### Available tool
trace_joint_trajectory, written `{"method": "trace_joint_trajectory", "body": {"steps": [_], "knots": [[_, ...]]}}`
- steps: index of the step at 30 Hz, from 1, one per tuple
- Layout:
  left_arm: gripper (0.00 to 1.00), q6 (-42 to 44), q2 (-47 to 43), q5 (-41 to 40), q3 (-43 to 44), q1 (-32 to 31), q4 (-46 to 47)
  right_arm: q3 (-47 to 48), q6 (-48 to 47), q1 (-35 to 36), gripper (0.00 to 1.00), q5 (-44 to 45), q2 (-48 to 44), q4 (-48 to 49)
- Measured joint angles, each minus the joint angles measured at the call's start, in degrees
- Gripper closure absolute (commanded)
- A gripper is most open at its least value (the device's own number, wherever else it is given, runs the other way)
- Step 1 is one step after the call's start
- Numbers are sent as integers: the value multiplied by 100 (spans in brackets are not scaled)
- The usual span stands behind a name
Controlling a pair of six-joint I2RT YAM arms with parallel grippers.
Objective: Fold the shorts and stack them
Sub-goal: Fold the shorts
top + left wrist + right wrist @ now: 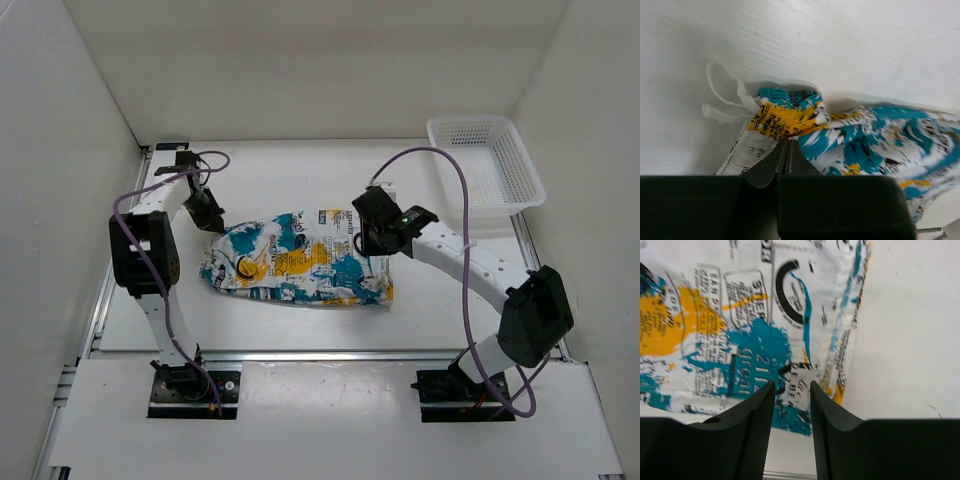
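Found the shorts (300,265) rumpled mid-surface (300,180), between both arms; judged them soft, light and limp, prone to sag and bunch, so best pinched at waistband corners or hem edge. Saw left end effector (786,145) fully closed, tips at the bunched waistband beside the drawstring (720,100); could not tell whether cloth was pinched. Saw right end effector (791,385) part-open, gripping nothing, above the opposite edge.

One pair of soft white fabric shorts (300,262) printed teal, yellow-orange and black, one white plastic mesh basket (488,170), black left pincer (786,150) plus black right pincer (792,390), two in all, one white surface (300,170)
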Motion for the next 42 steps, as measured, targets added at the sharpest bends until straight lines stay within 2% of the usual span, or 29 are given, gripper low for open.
{"method": "trace_joint_trajectory", "body": {"steps": [7,10,11,12,13,15,17,18,23,26,30,33,37,42], "knots": [[90,-83,857,-352,356,-229,-133,-291,20,-9,61,92,-164,-293],[90,-94,879,-603,603,-363,-245,-254,11,-11,61,151,-184,-372],[85,-92,852,-693,697,-396,-275,-243,0,-11,61,168,-197,-393],[80,-83,820,-785,826,-428,-352,-219,-15,-11,61,192,-214,-435],[62,-59,737,-887,946,-455,-417,-192,-26,-11,61,216,-238,-452],[34,-37,437,-1082,1104,-470,-511,-105,-42,-11,60,264,-286,-514],[9,17,-74,-1176,1117,-422,-577,-37,-48,-11,60,282,-354,-527],[4,24,-417,-1180,1060,-367,-590,-22,-48,-11,60,297,-398,-529],[1,26,-2527,-796,-295,376,-205,4,-50,-11,59,299,-470,-546],[1,15,-3077,-472,-1412,767,-26,4,-50,-7,59,258,-472,-546],[1,20,-2559,24,-2430,743,186,4,-50,33,59,208,-472,-546],[1,17,-2286,219,-2885,778,232,4,-50,44,59,160,-472,-546],[1,37,-2135,376,-2907,855,461,4,-66,61,59,98,-479,-546],[1,4,-1397,702,-2796,872,879,4,-70,63,59,92,-516,-546]]}}
